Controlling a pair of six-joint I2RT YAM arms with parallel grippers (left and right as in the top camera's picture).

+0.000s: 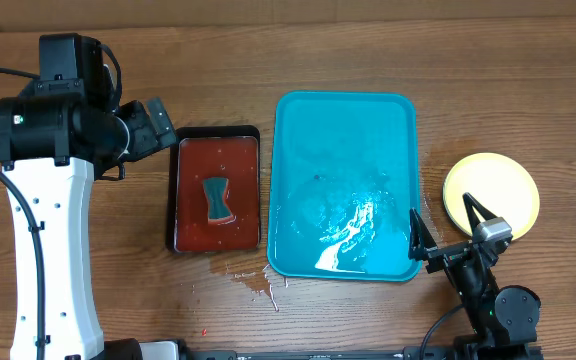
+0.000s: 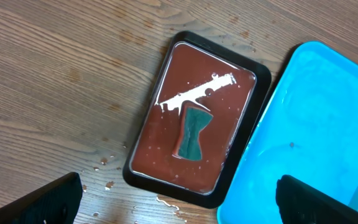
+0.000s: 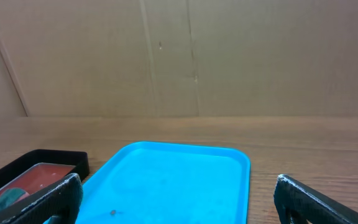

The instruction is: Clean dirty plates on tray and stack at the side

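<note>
The turquoise tray (image 1: 343,185) lies mid-table with a wet film and a small dark speck on it, and no plate on it. It also shows in the left wrist view as the tray (image 2: 316,124) and in the right wrist view as the tray (image 3: 173,180). The plates (image 1: 491,190) sit as one round pale yellow pile on the wood right of the tray; how many I cannot tell. My right gripper (image 1: 439,208) (image 3: 178,186) stands open and empty between the tray's near right corner and the plates. My left gripper (image 1: 160,125) (image 2: 179,186) hangs open and empty above the table, left of the tray.
A black-rimmed dark red tray (image 1: 217,140) (image 2: 166,143) lies left of the turquoise one, holding reddish liquid and a teal sponge (image 1: 217,198) (image 2: 191,134). Water drops (image 1: 253,280) are spilled on the wood near its front corner. A cardboard wall (image 3: 179,56) stands behind the table.
</note>
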